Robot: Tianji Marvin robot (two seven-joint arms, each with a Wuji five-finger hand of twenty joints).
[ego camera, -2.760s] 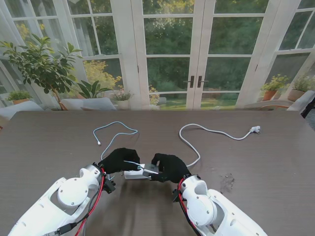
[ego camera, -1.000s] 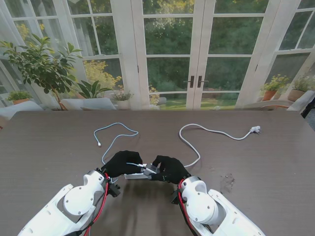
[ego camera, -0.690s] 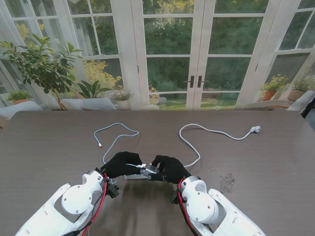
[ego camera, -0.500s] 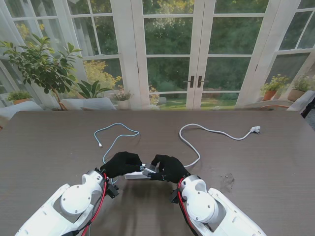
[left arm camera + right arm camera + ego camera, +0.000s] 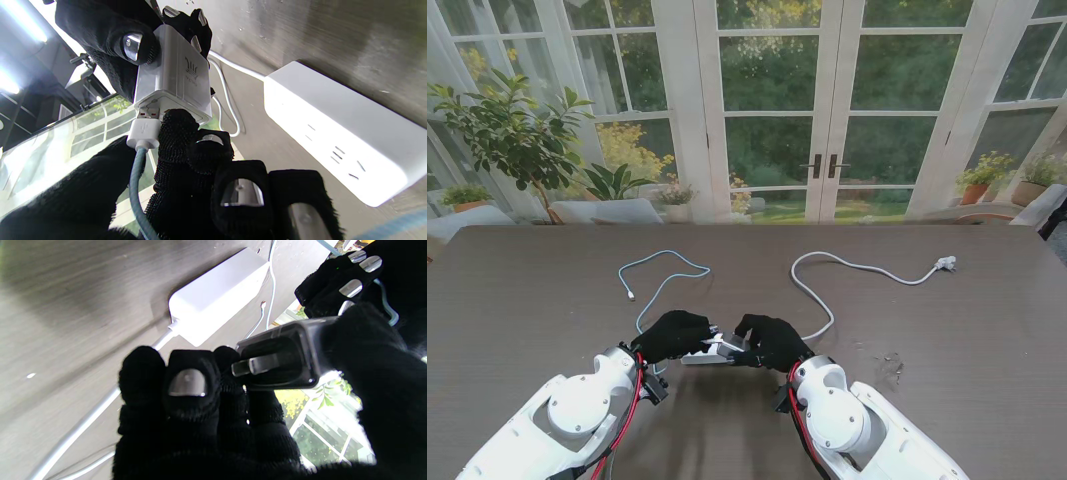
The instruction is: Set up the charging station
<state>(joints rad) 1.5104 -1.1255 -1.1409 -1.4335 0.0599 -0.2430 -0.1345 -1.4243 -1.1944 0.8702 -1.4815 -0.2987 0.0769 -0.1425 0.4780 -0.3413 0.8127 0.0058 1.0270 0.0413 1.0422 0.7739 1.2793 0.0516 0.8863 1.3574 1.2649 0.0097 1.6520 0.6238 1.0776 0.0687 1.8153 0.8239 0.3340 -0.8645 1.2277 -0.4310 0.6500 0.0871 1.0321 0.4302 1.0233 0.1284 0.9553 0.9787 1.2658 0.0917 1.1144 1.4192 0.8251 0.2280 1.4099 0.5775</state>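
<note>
Left hand [image 5: 186, 186] presses USB plug [image 5: 144, 133] against charger [image 5: 173, 83] gripped by right hand [image 5: 770, 342]

Both arms are chunky glossy white shells with rounded joint housings. The left robot hand [image 5: 672, 334] and right robot hand [image 5: 770, 341] both wear black knit gloves with grippy nubby texture, and shiny metal plates peek through cutouts at the fingertips [image 5: 242, 192]. Red cables [image 5: 623, 410] run along the left forearm, with more red wiring on the right one.
</note>
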